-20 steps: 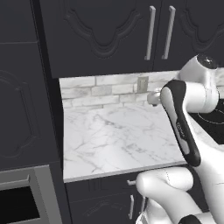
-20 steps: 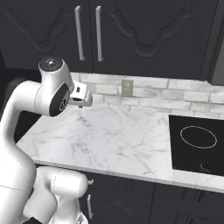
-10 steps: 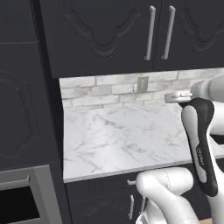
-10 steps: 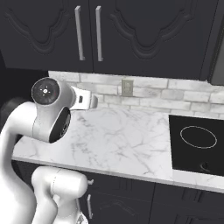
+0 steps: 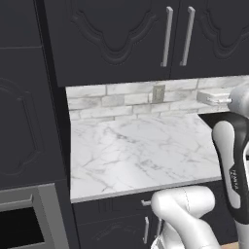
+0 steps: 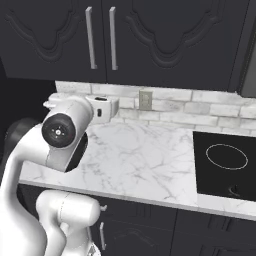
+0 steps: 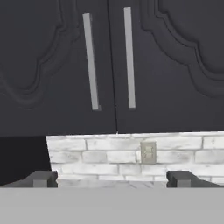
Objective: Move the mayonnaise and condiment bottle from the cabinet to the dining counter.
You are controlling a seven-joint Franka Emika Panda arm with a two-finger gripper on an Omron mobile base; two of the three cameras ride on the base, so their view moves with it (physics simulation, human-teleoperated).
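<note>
dark kitchen, white marble worktop [image 5: 141, 151] backed by pale brick tiles [image 6: 210, 107] with a wall outlet [image 7: 148, 152] in them, black cooktop [image 6: 225, 162] at the right of the right base view. above it hangs the near-black cabinet [image 7: 57, 57], both ornate doors closed, two long silver handles [image 7: 90, 61] side by side at the door seam. worktop is bare

gripper [image 7: 111, 179] seen from the hand camera: two dark fingertips [image 7: 41, 178] set wide apart, spread about as far as they go, nothing between them. hand is level with the tiles just under the cabinet, aimed at the doors, not touching anything. arm [image 5: 233, 160] stands at the right edge of the left base view

mayonnaise jar and condiment bottle are not visible, judged to be behind the closed doors, can't confirm. dining counter isn't in these frames either, so the base likely has to drive later

risks from here, as judgement:
- hand sits below the handles, so it has to rise; coming up too close could knock the cabinet's bottom edge or the door face
- handles are close together, wide jaws could straddle both or catch the wrong one, then neither door swings
- pulling straight instead of along the hinge arc could slip the fingers off the bar
- door may swing into the forearm or wrist since the arm is tucked close
- contents unseen, so a blind reach in could tip the jar or bottle off the shelf
</note>
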